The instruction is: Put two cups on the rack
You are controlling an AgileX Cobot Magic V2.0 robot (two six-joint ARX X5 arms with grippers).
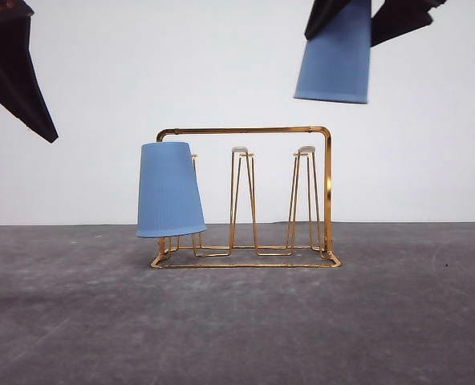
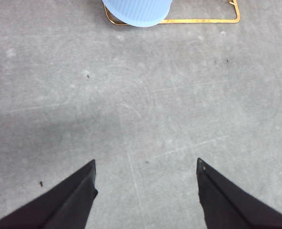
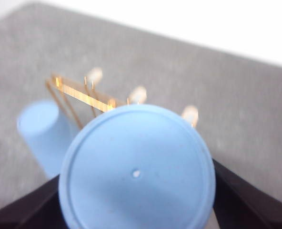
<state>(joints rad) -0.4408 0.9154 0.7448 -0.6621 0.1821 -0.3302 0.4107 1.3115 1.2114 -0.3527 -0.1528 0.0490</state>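
Grey table surface [image 1: 237, 321]: matte, lightly scuffed, fills the foreground of the front view; white wall [image 1: 181, 64] behind.

Rack [image 1: 245, 200]: gold wire, rectangular arched frame, wire base resting on the table near the middle of the front view. Three upright prongs; the centre prong [image 1: 239, 150] and the right prong [image 1: 306, 149] are bare, white tips visible.

Cup on rack [image 1: 169, 191]: light blue, ribbed, inverted over the left prong, rim downward, tilted slightly, its rim just above the rack base. Seen also in the left wrist view [image 2: 137, 12], over the corner of the base wire [image 2: 203, 20].

Held cup [image 1: 334, 56]: light blue, inverted, rim downward, raised well above the rack, above and slightly to the right of the right prong. In the right wrist view its closed bottom [image 3: 136, 174] faces the camera, with the rack blurred beyond it.

Right gripper [image 1: 371, 20]: dark fingers clamped on either side of the held cup, high in the front view.

Left gripper [image 2: 146, 191]: fingers spread wide, nothing between them, above bare table; well apart from the rack, seen at the left edge of the front view [image 1: 17, 76].
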